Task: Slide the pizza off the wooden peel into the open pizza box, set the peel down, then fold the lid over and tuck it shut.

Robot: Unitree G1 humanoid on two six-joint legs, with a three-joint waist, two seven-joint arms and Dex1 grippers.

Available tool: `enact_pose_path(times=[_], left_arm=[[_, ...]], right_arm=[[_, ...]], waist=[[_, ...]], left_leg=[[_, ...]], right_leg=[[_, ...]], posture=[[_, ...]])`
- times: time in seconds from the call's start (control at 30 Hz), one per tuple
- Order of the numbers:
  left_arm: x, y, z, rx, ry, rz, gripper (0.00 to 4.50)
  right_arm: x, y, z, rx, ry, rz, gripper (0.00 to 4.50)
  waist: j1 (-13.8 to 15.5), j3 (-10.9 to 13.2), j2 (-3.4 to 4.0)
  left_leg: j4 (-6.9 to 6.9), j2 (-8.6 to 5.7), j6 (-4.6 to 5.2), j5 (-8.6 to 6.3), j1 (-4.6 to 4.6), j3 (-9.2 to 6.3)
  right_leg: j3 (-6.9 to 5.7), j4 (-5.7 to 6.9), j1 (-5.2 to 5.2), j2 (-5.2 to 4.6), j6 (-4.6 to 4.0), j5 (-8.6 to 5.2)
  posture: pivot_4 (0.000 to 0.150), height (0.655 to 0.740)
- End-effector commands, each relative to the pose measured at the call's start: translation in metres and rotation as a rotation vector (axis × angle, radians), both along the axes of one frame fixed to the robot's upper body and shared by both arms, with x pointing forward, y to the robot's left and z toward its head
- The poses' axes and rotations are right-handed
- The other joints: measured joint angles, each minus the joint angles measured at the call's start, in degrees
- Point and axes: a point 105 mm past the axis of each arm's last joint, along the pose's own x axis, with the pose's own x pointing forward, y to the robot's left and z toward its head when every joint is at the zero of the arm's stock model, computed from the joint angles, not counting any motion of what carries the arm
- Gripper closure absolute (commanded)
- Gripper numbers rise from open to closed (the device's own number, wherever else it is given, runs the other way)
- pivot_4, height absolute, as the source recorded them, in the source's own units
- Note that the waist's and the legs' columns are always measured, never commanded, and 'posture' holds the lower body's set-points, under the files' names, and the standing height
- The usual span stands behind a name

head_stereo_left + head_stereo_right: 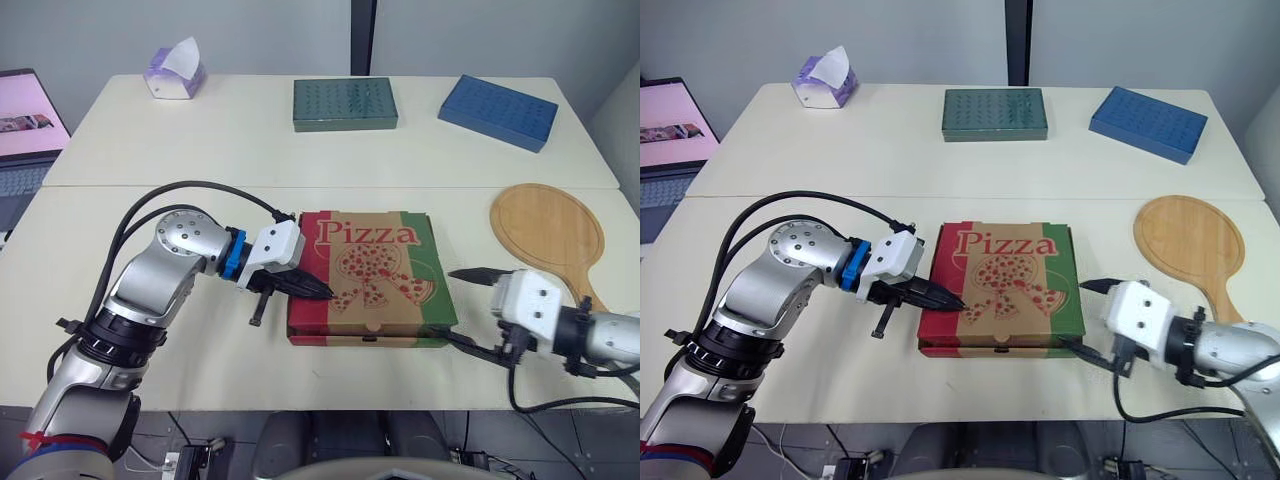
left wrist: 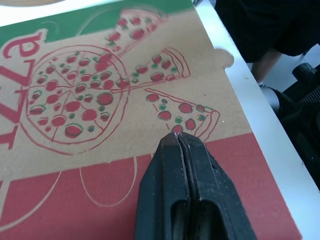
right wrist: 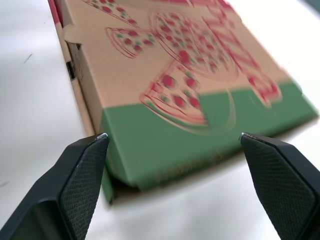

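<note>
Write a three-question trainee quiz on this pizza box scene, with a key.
1. True or false: the printed cardboard pizza box has its lid down.
2. The round wooden peel lies: A) on the box; B) on the white table, to the box's right; C) in a gripper.
3. Fill in: the left gripper over the lid is ___, while the right gripper by the box's green edge is open.
Key: 1 true; 2 B; 3 shut.
</note>
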Motion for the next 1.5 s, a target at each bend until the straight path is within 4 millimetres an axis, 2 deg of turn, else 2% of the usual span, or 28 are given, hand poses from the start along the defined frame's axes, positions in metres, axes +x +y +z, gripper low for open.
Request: enact_pose_path(times=[0.03,0.1,0.2,0.3,0.43,0.67,0.87,1.1,1.23,1.37,1.5], left_arm=[[0.000,0.000,0.004,0.000,-0.033,-0.016,4.50],[0.000,0.000,0.004,-0.001,-0.034,-0.015,4.50],[0.000,0.000,0.004,-0.002,-0.035,-0.013,4.50],[0.000,-0.001,0.005,-0.003,-0.037,-0.011,4.50],[0.001,-0.001,0.006,-0.005,-0.039,-0.009,4.50],[0.001,-0.001,0.006,-0.007,-0.038,-0.006,4.50],[0.001,-0.001,0.005,-0.007,-0.037,-0.003,4.50],[0.000,-0.001,0.004,-0.008,-0.036,-0.002,4.50],[0.000,-0.001,0.004,-0.009,-0.036,-0.001,4.50],[0.001,-0.001,0.005,-0.013,-0.036,0.002,4.50],[0.003,0.000,0.010,-0.025,-0.042,0.010,4.50]], right_arm=[[0.001,-0.015,0.010,0.061,0.046,-0.063,0.02],[0.005,-0.020,0.011,0.081,0.051,-0.097,0.02],[0.017,-0.029,-0.004,-0.041,0.015,-0.134,0.02],[0.021,-0.021,-0.017,-0.070,0.004,-0.093,0.56],[0.015,-0.006,-0.028,-0.050,0.041,-0.019,1.93],[0.006,0.019,-0.024,0.098,0.127,0.040,4.32],[0.006,0.022,-0.024,0.144,0.167,0.020,4.42],[0.007,0.009,-0.035,0.022,0.143,-0.003,4.42],[0.004,-0.003,-0.023,-0.014,0.131,0.015,4.42],[0.004,-0.008,-0.005,0.004,0.101,0.022,4.42],[0.006,0.015,0.005,0.077,0.072,0.082,4.42]], waist=[[-0.1,0.0,0.00],[-0.1,0.0,0.00],[-0.1,0.0,0.00],[-0.1,0.0,0.00],[-0.1,0.0,0.00],[-0.2,0.0,0.00],[-0.2,0.0,0.00],[-0.2,0.0,0.00],[-0.1,0.0,0.00],[-0.1,0.0,0.00],[-0.2,0.0,0.00]], left_leg=[[0.00,0.01,0.00,0.00,0.02,0.00],[-0.01,0.01,0.00,0.00,0.05,0.01],[-0.01,0.00,0.00,0.00,0.04,0.02],[-0.01,0.00,0.00,0.00,0.04,0.03],[-0.02,0.01,0.00,0.00,0.02,0.02],[-0.02,0.01,0.00,0.00,0.03,0.01],[-0.01,0.01,0.00,0.00,0.04,0.00],[-0.01,0.00,0.00,0.00,0.03,0.01],[-0.01,0.00,0.00,0.00,0.03,0.01],[-0.01,0.01,0.00,0.00,0.03,0.01],[-0.01,0.02,0.00,0.00,0.04,0.02]], right_leg=[[0.00,0.01,0.00,0.00,0.00,0.00],[0.00,0.02,0.01,0.00,0.00,0.00],[0.01,0.02,0.00,0.00,0.00,0.00],[0.01,0.02,-0.01,0.00,0.00,0.00],[0.01,0.01,-0.02,0.00,0.01,0.00],[0.00,0.02,-0.01,0.00,0.01,0.00],[0.00,0.02,-0.01,0.00,0.00,0.00],[0.00,0.02,-0.02,0.00,0.01,0.00],[0.00,0.02,-0.01,0.00,0.01,0.00],[-0.01,0.01,0.00,0.01,0.01,0.00],[0.00,0.02,-0.01,0.01,0.01,0.00]], posture=[[0.150,0.7400],[0.150,0.7400],[0.150,0.7400],[0.150,0.7400],[0.150,0.7400],[0.150,0.7400],[0.150,0.7400],[0.150,0.7400],[0.150,0.7400],[0.150,0.7400],[0.150,0.7400]])
